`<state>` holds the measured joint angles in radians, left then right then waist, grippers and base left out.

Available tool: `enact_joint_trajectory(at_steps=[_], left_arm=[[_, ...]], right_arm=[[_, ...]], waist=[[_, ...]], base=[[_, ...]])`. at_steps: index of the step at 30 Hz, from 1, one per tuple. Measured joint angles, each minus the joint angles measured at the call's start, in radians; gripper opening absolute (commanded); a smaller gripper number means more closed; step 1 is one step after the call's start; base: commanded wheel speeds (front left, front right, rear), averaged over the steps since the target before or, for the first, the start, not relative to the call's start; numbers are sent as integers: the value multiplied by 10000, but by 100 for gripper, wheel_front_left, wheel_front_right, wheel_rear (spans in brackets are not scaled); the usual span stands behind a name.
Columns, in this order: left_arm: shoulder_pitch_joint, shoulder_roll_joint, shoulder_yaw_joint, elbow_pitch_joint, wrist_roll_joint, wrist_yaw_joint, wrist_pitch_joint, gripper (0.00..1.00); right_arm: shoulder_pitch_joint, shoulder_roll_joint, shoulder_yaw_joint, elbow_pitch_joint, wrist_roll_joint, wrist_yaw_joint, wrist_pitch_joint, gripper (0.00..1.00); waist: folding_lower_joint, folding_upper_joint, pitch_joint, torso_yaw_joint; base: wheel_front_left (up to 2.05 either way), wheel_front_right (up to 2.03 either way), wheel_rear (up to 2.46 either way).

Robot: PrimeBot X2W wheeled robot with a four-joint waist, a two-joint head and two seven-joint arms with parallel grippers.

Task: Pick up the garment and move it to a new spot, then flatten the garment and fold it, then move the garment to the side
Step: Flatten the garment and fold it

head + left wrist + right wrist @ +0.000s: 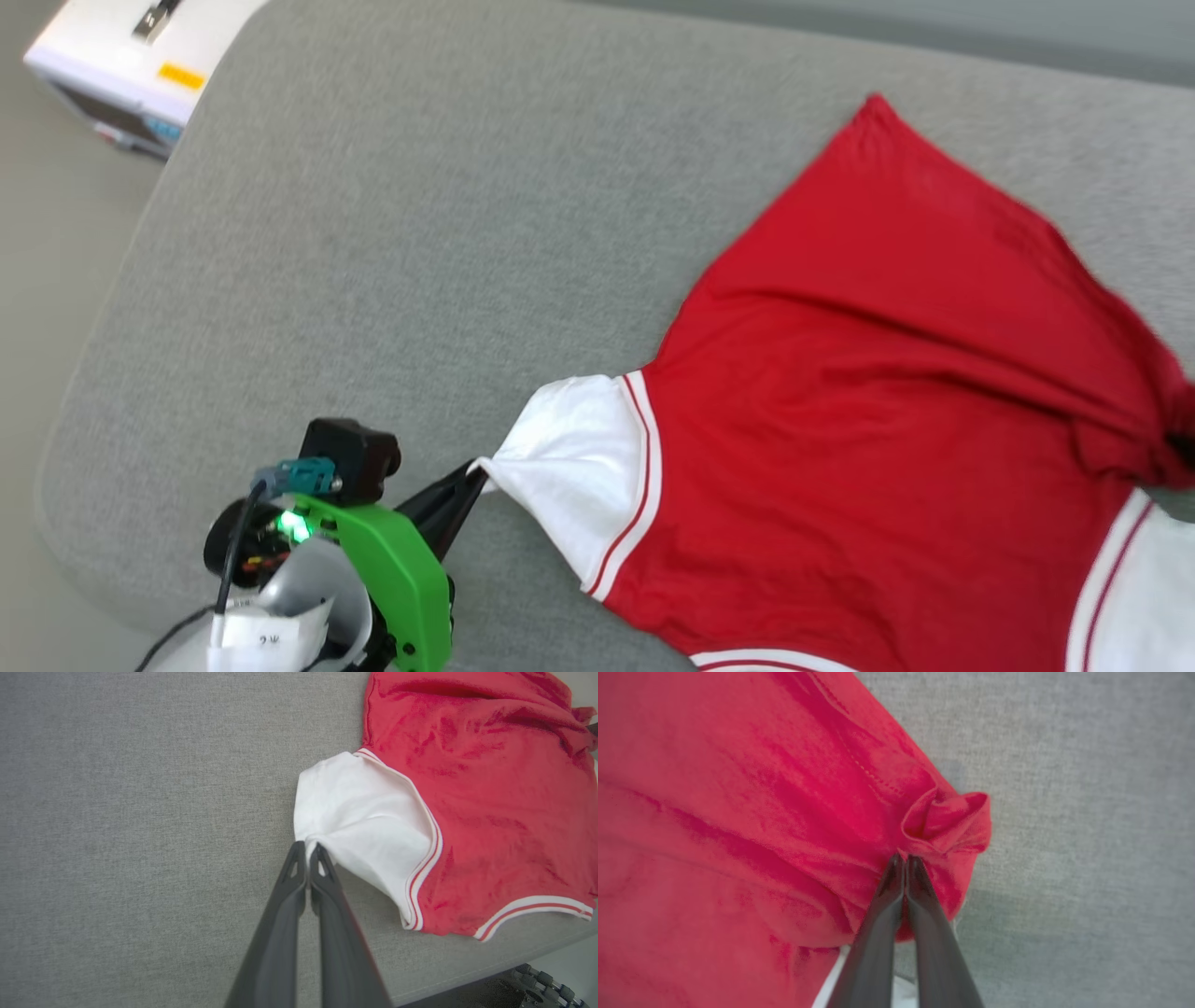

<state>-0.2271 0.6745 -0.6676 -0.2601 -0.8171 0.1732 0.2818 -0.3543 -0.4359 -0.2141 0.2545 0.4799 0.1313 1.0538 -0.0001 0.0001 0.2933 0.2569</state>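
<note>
The garment [887, 392] is a red shirt with white sleeves and striped trim, spread over the right half of the grey cushion [420, 233], plain side up. My left gripper [473, 478] is shut on the tip of the near white sleeve [359, 812], pinching its edge between the fingertips [299, 858]. My right gripper [903, 859] is shut on a bunched fold of red cloth [943, 821] at the garment's right edge. In the head view that bunch sits at the far right [1172, 439]. Creases run across the cloth between the two grips.
The cushion's rounded left edge [65, 420] drops to the floor. A white box [131, 65] with a yellow label stands off the cushion at the top left. The cushion's front edge [467, 975] lies close below the garment's collar side.
</note>
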Motion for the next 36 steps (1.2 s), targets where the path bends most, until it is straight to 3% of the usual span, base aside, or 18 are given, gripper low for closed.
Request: enact_joint_trajectory(at_steps=[13,18,23,24,25,36], left_arm=[[933,-437,249,468,-462,360,-874,0],[1053,-717,236,692,-571,378,-1122,0],[1051,-861,178,872,-585,326,-1204,0],[1048,-880,165,890,-585,320,-1235,0],[1044,-895,148,901,-585,320,-1241,0],[873,-876,188,433,-380,318,-1375,0]], right_arm=[[3755,700,-1112,-2334,428,0,240,0],[4519,1290,-1331,-2621,322,0,236,0],[4763,1415,-1340,-2589,153,0,157,0],[4764,1423,-1333,-2619,155,0,169,30],[4761,1406,-1310,-2686,155,0,167,100],[3562,477,-761,-4372,552,0,884,100]], waist=[[0,0,-1717,-1118],[0,0,-2038,-1343],[0,0,-2233,-1384],[0,0,-2244,-1370],[0,0,-2250,-1355],[0,0,-1734,-1199]], base=[[0,0,0],[0,0,0],[0,0,0],[0,0,0],[0,0,0],[0,0,0]])
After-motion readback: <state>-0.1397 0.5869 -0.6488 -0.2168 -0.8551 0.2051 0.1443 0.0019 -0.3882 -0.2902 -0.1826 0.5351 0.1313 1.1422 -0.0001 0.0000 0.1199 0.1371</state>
